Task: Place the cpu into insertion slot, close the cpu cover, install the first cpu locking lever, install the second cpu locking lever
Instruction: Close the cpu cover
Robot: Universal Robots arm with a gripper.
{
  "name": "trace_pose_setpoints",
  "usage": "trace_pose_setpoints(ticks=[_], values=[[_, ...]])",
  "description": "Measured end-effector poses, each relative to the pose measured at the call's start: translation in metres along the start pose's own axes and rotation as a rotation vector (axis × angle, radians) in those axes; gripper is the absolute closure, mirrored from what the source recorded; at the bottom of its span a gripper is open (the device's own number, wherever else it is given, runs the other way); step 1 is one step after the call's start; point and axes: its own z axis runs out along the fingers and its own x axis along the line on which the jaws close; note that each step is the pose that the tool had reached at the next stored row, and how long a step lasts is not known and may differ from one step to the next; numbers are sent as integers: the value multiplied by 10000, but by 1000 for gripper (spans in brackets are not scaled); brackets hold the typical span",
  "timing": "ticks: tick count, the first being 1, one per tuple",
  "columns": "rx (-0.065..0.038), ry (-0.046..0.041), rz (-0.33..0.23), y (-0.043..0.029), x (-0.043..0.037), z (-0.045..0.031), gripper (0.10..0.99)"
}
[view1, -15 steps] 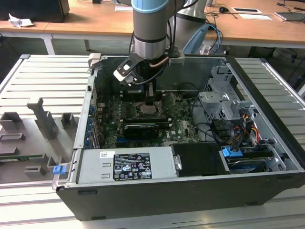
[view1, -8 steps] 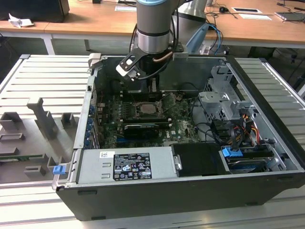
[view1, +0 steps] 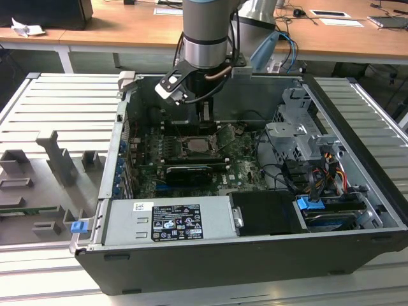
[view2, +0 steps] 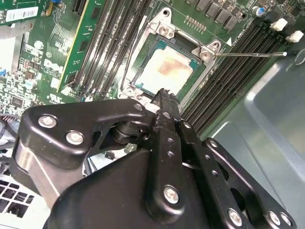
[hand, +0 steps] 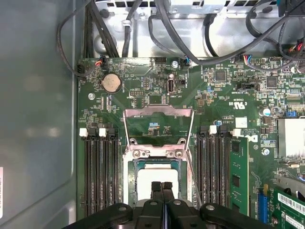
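Observation:
The cpu (view2: 167, 71) lies flat in the insertion slot (view2: 208, 51), its tan-silver face up. The cpu cover (hand: 158, 112) is swung open and lies back from the socket, with green board showing through its cut-out. A thin locking lever (view2: 250, 54) sticks out sideways over the memory slots, and another thin lever (view2: 129, 47) runs along the socket's other side. My gripper (hand: 162, 184) hovers just above the cpu's (hand: 145, 183) edge, fingers pressed together with nothing between them. In the exterior view the gripper (view1: 205, 120) reaches down into the case over the socket (view1: 193, 145).
Black memory slots (hand: 100, 171) flank the socket on both sides. Cables (hand: 190, 43) loop along the case wall. A power supply (view1: 169, 220) and a drive cage (view1: 299, 137) stand inside the open case. Grey fixtures (view1: 57, 156) stand on the ribbed table at the exterior view's left.

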Motion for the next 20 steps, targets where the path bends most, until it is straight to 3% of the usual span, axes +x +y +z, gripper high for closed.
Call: trace_pose_setpoints(ticks=[8, 20], values=[[1, -2, 1, 24, 2, -90, 980], [2, -2, 1, 36, 2, -102, 980]])
